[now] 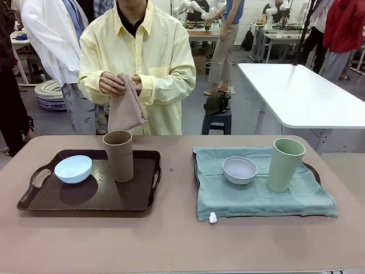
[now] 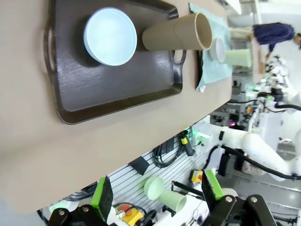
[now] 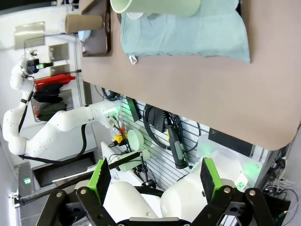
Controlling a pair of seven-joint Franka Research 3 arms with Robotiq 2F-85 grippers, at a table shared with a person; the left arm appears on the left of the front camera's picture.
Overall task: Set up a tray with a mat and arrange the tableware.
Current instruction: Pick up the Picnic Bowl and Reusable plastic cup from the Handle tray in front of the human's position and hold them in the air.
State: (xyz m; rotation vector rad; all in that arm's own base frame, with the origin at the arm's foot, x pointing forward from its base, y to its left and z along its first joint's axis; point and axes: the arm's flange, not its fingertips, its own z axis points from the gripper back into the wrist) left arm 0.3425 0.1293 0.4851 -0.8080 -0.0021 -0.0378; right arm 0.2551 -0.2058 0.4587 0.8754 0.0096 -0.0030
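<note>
In the left half of the front view, a dark brown tray (image 1: pixel 91 201) is carrying a light blue bowl (image 1: pixel 73 169) and, just beside it, an upright tan-brown cup (image 1: pixel 118 155). In the right half, a second tray (image 1: pixel 312 169) is lying under a teal mat (image 1: pixel 256 198), which is bearing a grey-white bowl (image 1: pixel 239 170) and a pale green cup (image 1: pixel 285 164). Both bowls are standing empty.

The front edge of the mat is hanging over onto the table (image 1: pixel 171 242). Bare table is showing between the trays and along the bottom of the frame.

I am counting two trays, two bowls, two cups and one mat. At the upper centre, the person's hands (image 1: pixel 112 84) are holding a folded mauve cloth (image 1: pixel 125 111).

The left gripper (image 2: pixel 157 192) and the right gripper (image 3: pixel 155 180) are hanging off the table edge, both with fingers spread and gripping nothing.
</note>
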